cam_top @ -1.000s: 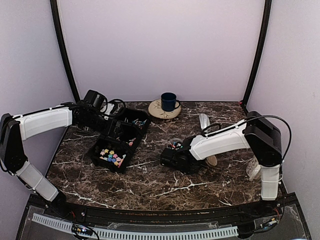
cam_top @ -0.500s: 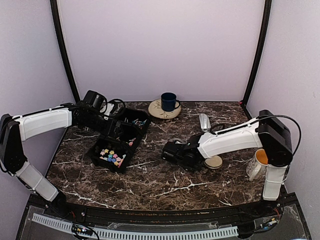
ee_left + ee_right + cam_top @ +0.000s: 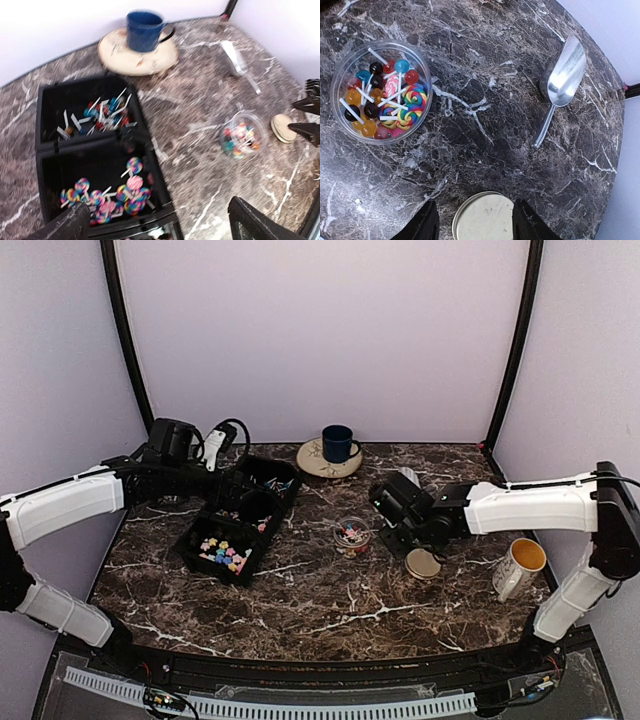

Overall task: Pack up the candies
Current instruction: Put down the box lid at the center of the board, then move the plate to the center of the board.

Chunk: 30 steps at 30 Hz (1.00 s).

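The candies lie in a black three-part tray (image 3: 196, 536): pastel pieces (image 3: 224, 552) in the near part, swirl lollipops (image 3: 107, 197) in the middle, thin stick ones (image 3: 102, 112) in the far part. More candies (image 3: 382, 102) fill a small clear jar (image 3: 351, 535), which has no lid on it. Its gold lid (image 3: 484, 217) lies upside down on the table. My right gripper (image 3: 476, 227) is open and hovers over the lid (image 3: 423, 563), one finger on each side. My left gripper (image 3: 160, 230) is open and empty above the tray.
A metal scoop (image 3: 565, 75) lies behind the lid. A blue mug (image 3: 337, 443) stands on a round plate (image 3: 312, 462) at the back. A white mug (image 3: 520, 565) stands at the right. The jar (image 3: 241, 136) sits between tray and lid.
My right gripper has risen and now hangs over the lid; the jar is uncovered. My left arm has drawn back a little over the tray.
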### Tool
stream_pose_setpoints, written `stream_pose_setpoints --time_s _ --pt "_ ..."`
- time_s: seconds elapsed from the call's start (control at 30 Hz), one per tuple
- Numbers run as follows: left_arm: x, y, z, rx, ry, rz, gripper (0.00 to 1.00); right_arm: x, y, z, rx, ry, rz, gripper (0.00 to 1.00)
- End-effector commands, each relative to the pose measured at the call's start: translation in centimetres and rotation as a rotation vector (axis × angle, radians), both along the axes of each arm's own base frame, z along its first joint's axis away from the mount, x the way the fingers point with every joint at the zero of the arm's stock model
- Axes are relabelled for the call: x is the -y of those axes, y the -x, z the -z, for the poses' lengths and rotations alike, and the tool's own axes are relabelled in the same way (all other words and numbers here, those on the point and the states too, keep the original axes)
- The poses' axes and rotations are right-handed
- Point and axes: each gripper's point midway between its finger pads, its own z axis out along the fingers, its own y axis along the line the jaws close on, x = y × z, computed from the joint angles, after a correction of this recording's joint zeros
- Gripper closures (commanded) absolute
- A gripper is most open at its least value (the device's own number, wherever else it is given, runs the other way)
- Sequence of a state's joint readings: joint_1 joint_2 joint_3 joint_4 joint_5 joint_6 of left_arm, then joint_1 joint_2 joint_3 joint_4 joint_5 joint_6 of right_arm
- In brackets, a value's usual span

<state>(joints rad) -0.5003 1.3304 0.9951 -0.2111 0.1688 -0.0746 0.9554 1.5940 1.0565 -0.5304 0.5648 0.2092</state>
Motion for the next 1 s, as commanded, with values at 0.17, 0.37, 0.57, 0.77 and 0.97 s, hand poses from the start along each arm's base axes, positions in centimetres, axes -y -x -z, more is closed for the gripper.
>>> stream_pose_setpoints --time_s 0.17,0.37,0.57,0.77,0.97 --pt "6.2 1.9 -3.9 0.141 0.097 0.143 0.01 -0.4 -0.8 -3.3 0.042 -0.284 -0.015 0.47" --pt "10.6 0.8 2.1 -0.028 0.035 0.07 0.01 0.9 -1.1 -5.1 0.088 -0.323 0.007 0.46" --pt "12.3 -0.2 6.9 -0.139 0.022 0.003 0.01 2.4 -0.7 -5.7 0.117 -0.319 0.031 0.45" --pt "12.7 -0.8 10.9 -0.22 0.007 -0.054 0.01 3.2 -0.3 -5.4 0.122 -0.326 0.046 0.44" --pt "12.9 -1.0 13.6 -0.264 -0.012 -0.077 0.01 3.2 -0.4 -5.5 0.125 -0.323 0.043 0.43"
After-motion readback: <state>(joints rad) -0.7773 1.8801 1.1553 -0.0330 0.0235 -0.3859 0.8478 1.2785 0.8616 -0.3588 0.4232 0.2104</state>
